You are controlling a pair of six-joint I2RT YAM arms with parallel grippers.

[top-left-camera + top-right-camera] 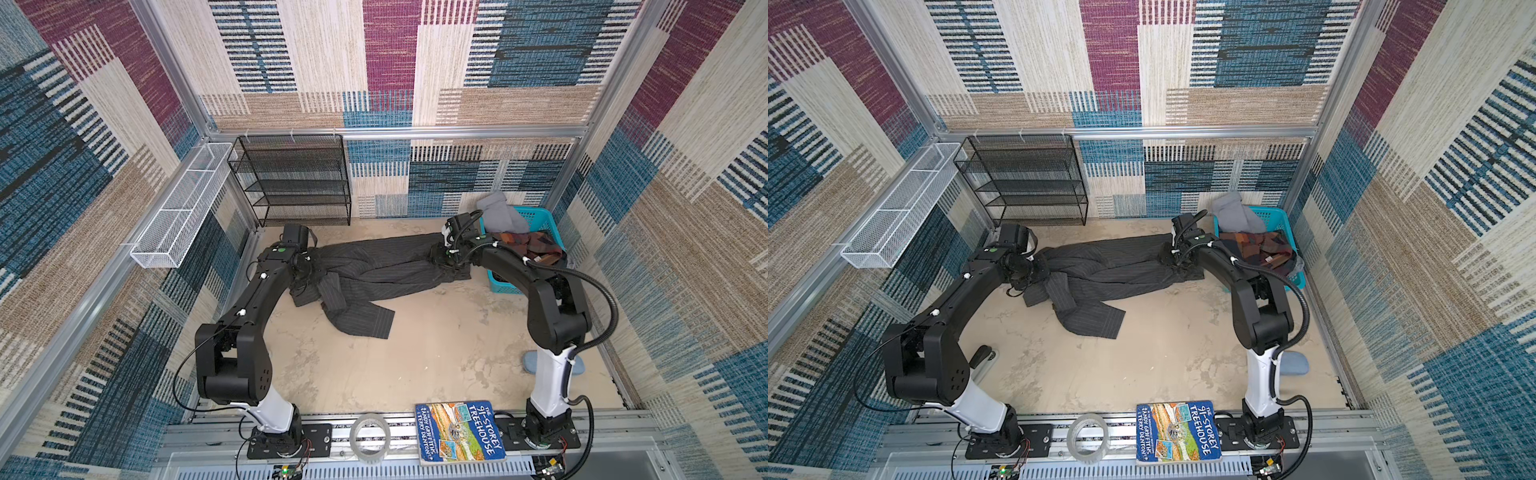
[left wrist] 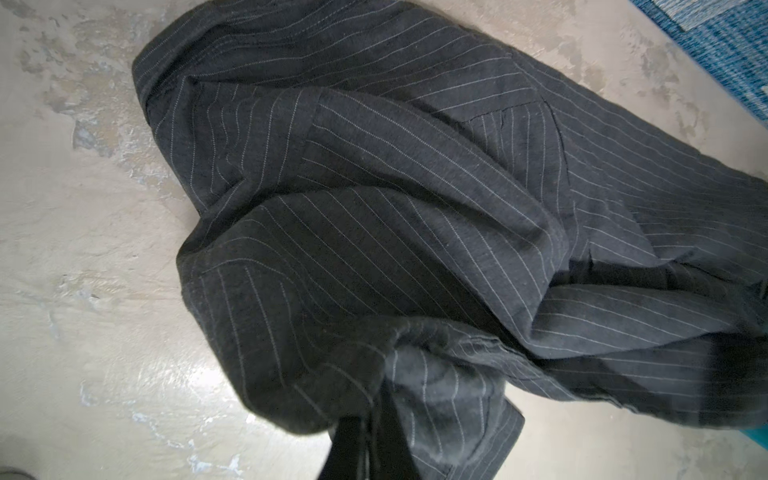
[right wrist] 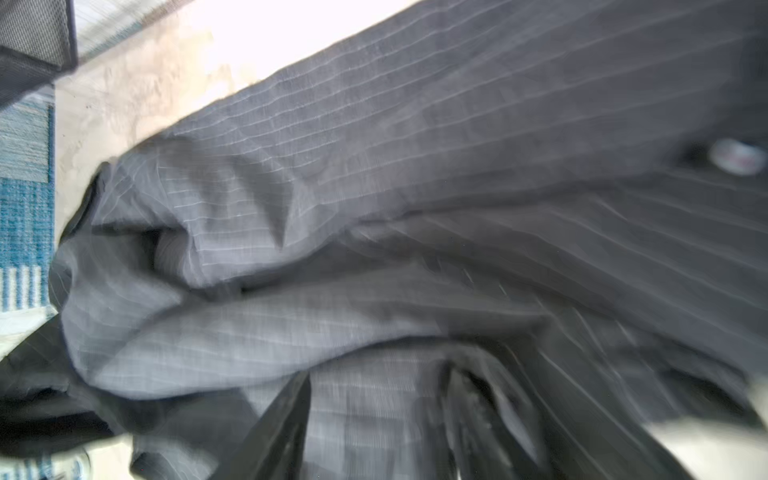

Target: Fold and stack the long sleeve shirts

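Observation:
One of the long sleeve shirts point(image 1: 374, 270), charcoal grey with thin pale pinstripes, lies stretched across the back of the tan floor in both top views point(image 1: 1113, 266), one sleeve trailing toward the front. At its left end my left gripper point(image 1: 305, 270) is shut on a bunched fold of the shirt point(image 2: 374, 208); the wrist view shows the closed left gripper point(image 2: 370, 436) pinching cloth. My right gripper point(image 1: 440, 255) sits low on the shirt's right end. In the blurred right wrist view the right gripper point(image 3: 374, 415) has its fingers spread, with striped shirt cloth point(image 3: 415, 187) lying between them.
A teal basket point(image 1: 540, 214) at the back right holds a grey garment point(image 1: 498, 212) and a plaid one point(image 1: 536, 245). A black mesh shelf point(image 1: 295, 178) stands at the back, a white wire tray point(image 1: 178, 208) on the left wall. A book point(image 1: 459, 432) and tape roll point(image 1: 370, 436) lie at the front.

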